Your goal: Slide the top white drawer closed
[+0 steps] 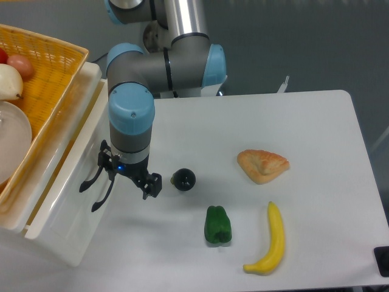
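top white drawer (61, 182) sits partly out of the cabinet, black handle facing gripper (126, 178). gripper right against drawer front by the handle, fingers spread apart, holding nothing. black ball (183, 179) just beyond gripper.

Bright, even overhead light, soft short shadows, sharp focus, mild glare on the table (316, 121).
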Robot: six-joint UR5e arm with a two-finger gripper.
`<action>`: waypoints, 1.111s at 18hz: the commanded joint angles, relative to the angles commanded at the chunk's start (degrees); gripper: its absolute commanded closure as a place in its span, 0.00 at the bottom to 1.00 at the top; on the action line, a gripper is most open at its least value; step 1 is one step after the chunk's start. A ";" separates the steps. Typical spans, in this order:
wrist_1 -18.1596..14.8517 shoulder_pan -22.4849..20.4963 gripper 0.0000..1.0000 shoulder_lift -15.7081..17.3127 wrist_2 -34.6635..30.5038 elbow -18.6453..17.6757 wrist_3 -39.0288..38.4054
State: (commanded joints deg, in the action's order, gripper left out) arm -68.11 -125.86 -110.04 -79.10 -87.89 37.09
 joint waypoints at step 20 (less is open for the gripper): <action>-0.53 -7.73 0.00 0.79 0.44 1.23 5.35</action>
State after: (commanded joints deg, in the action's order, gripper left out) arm -68.64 -133.59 -109.25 -78.66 -86.66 42.44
